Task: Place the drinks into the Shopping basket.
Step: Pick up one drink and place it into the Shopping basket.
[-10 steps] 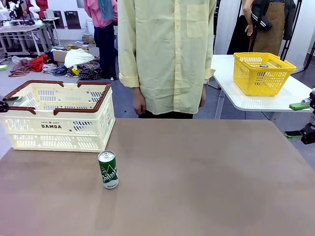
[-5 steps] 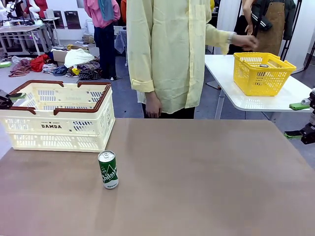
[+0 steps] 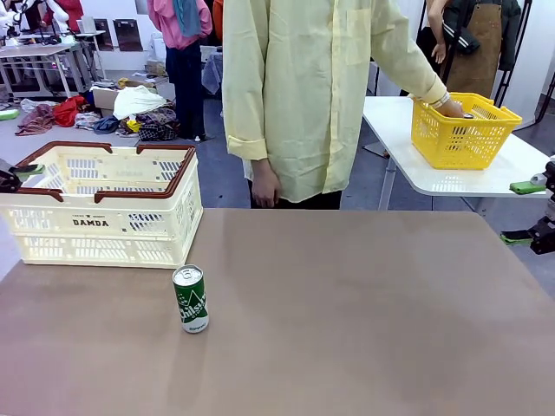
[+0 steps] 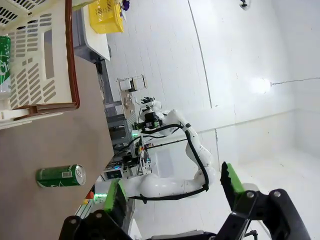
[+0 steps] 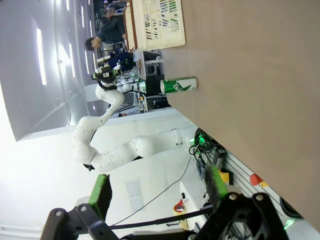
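While the left pincer [image 4: 172, 189] and right pincer [image 5: 157, 187] hang spread and empty, the green can [image 3: 191, 299] stands on the table [image 3: 364, 329] at five o'clock of the Shopping basket [image 3: 104, 236]. Next, I judge, comes a side grasp and a lift over its rim.

**Person [image 3: 303, 95] reaches over to the yellow basket [image 3: 464, 139]**

The person now stands a little more to the right than a second ago. One arm [image 3: 401, 52] hung down before. Now it stretches out to the side, and its hand [image 3: 451, 108] is at the top of the yellow basket.
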